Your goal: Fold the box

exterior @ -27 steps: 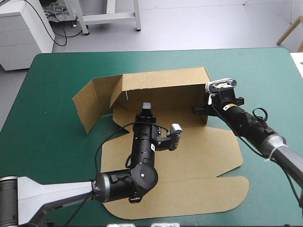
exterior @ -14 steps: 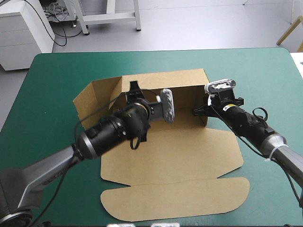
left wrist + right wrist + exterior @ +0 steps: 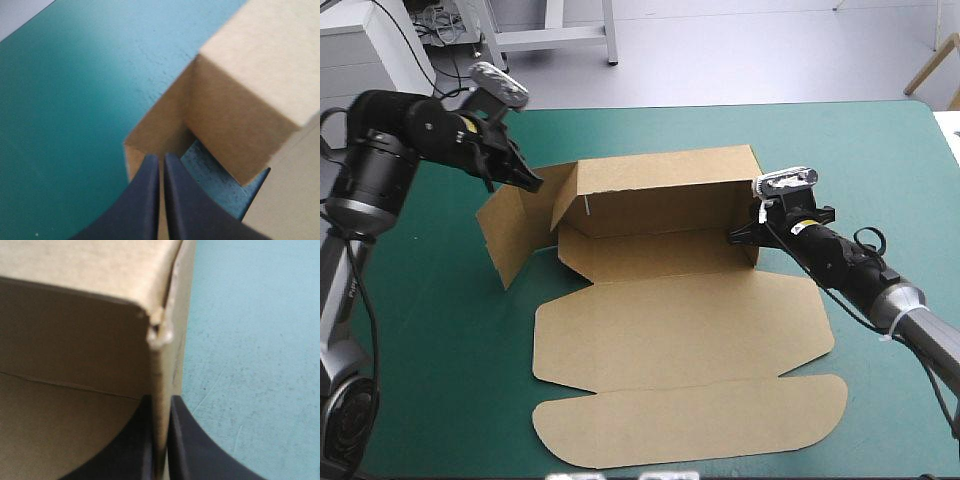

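1. Location: the box (image 3: 680, 330) sits at the middle of the teal-green table cover (image 3: 430, 380). Its base and lid (image 3: 690, 425) lie flat toward the near edge, and its rear wall (image 3: 660, 185) stands upright.
2. Right gripper (image 3: 741, 234): the black fingers are all but closed on the right end wall (image 3: 752, 205) near its top corner, with the board pinched between them. That wall stands upright against the rear wall.
3. Left gripper (image 3: 528, 180): it is in the air above the left side flap (image 3: 515, 225). The fingers are nearly together with nothing between them, so it is judged not to be gripping that flap.
4. Condition: the left side flap stands splayed outward, away from the rear wall. A corner tab (image 3: 568, 198) angles loose beside it.
5. Step in hand, as judged: raising and squaring the end walls. The right side is set and the left is not yet done.
6. Next move calls for swinging the left flap inward about its crease until it is square with the rear wall. The corner tab must go inside, and the right grip should hold firm so the box does not slide or twist.
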